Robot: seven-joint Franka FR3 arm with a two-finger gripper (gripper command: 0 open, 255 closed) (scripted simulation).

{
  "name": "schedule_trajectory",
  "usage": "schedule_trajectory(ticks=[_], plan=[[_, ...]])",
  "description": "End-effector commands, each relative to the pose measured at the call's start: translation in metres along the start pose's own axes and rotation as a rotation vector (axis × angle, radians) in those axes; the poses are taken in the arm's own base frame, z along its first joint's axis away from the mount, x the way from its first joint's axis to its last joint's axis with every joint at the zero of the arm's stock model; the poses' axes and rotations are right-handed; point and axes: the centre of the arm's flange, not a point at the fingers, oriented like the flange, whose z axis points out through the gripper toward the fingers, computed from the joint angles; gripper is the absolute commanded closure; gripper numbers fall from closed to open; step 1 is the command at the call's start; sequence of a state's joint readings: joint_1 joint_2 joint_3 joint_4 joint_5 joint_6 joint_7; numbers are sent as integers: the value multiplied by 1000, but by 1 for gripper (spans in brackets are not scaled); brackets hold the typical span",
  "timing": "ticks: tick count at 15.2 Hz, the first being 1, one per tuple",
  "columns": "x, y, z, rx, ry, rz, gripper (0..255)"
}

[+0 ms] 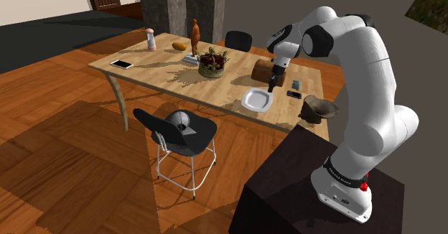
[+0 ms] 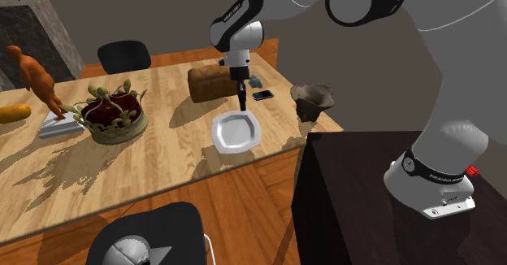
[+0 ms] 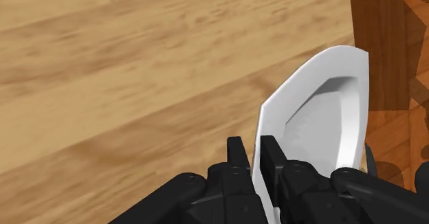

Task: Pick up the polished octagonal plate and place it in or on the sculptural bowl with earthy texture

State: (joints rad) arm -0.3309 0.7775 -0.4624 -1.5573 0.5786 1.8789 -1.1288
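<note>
**Rim grasp on the plate, bowl waiting at the desk's corner**

Shoulder view: the white octagonal plate (image 1: 256, 100) lies face up on the desk (image 1: 154, 69), near the edge that faces the stand. The claw (image 1: 272, 89) comes straight down on the plate's rim at about 1 o'clock. The dark, rough-sided bowl (image 1: 319, 109) stands at roughly 3 o'clock of the plate, apart from it, at the desk's corner. A brown loaf (image 1: 264, 71) sits just beyond the claw, at 12 o'clock of the plate.

Second exterior view: the claw (image 2: 242, 109) meets the plate (image 2: 236, 132) at the 12 o'clock point of its rim. The bowl (image 2: 313, 99) is at about 2 o'clock of the plate, and a phone (image 2: 263, 95) lies between them, further back. I cannot tell whether the plate rests on the desk (image 2: 122, 162) or has just left it.

Wrist view: the claw (image 3: 254, 161) is narrow, and its two fingers (image 3: 237, 157) pinch the plate's thin rim, one on each face. The plate (image 3: 323, 113) stretches away from the fingertips over the desk (image 3: 137, 64).

The step in hand looks like securing and lifting. With a hold on one edge only, the far side will likely sag, so a slow vertical rise and a level carry toward the bowl seem wise. The plate should pass well above the bowl's uneven lip before it is lowered.

The plate is about as broad as it is long, so it has no real long axis. Its hollow faces up, and its held edge points toward the loaf.
</note>
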Motion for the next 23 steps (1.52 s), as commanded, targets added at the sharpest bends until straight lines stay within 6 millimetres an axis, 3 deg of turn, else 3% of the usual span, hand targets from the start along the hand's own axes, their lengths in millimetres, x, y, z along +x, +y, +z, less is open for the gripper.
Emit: schedule_trajectory(ticks=[1,23], plan=[[-1,-4,-10,0,0,0,255],[-4,-48,-118,0,0,0,255]])
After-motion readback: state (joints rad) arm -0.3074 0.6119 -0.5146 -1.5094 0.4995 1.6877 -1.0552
